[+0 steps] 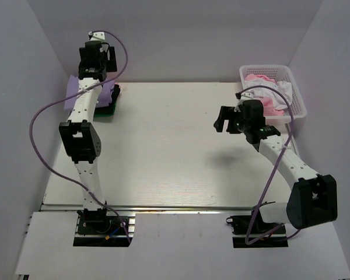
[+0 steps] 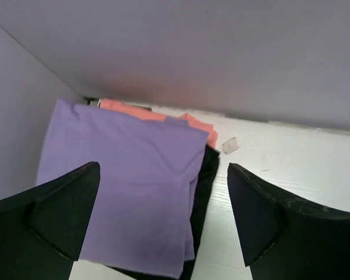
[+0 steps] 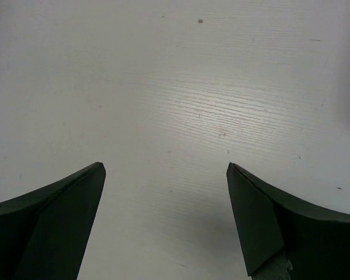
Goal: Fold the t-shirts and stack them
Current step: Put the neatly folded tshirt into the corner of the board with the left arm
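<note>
A folded lavender-purple t-shirt lies on top of a stack at the table's far left corner. A black shirt lies under it, and a pink-coral one shows at the far edge. The top view shows the purple shirt with black and green cloth beside the arm. My left gripper is open and empty above the stack; it also shows in the top view. My right gripper is open and empty above bare table, right of centre in the top view. Pink cloth lies in the basket.
A white lattice basket stands at the far right, holding pink and white cloth. A small pale scrap lies on the table beside the stack. White walls close in the left, back and right sides.
</note>
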